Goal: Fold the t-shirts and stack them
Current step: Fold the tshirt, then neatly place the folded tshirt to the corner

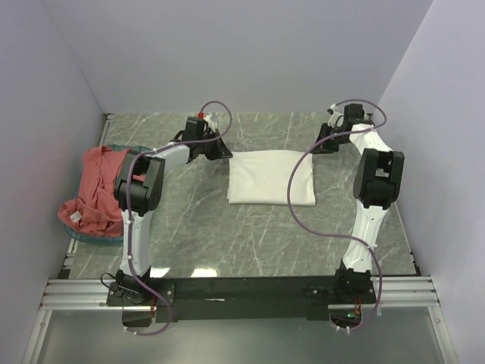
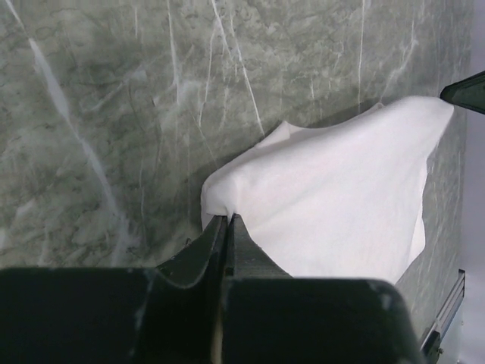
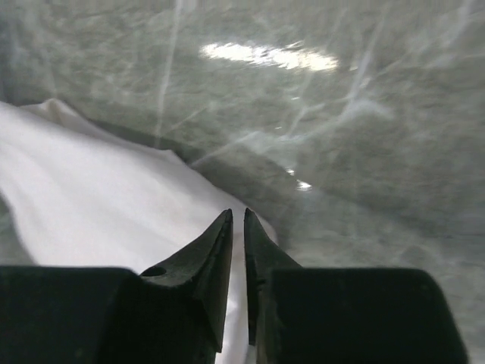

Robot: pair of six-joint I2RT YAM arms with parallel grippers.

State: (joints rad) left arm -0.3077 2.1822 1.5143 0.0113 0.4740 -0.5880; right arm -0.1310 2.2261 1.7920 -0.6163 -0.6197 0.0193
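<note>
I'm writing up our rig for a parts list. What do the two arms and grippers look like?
Both the left arm and right arm have white links with bulky black joints. A purple cable loops along each. The left gripper and right gripper have black fingers tapering to pointed tips. A small red part sits atop the left wrist.

The whole table [image 1: 258, 243] is taken in from high above and behind its near edge, the view being tilted down toward the far edge; the left wrist view is held low and close by the far edge, faced rightward past the left gripper [image 2: 227, 221]; the right wrist view is set equally close, faced leftward past the right gripper [image 3: 236, 216]; the white t-shirt [image 1: 270, 177] is shared by all three views.
</note>
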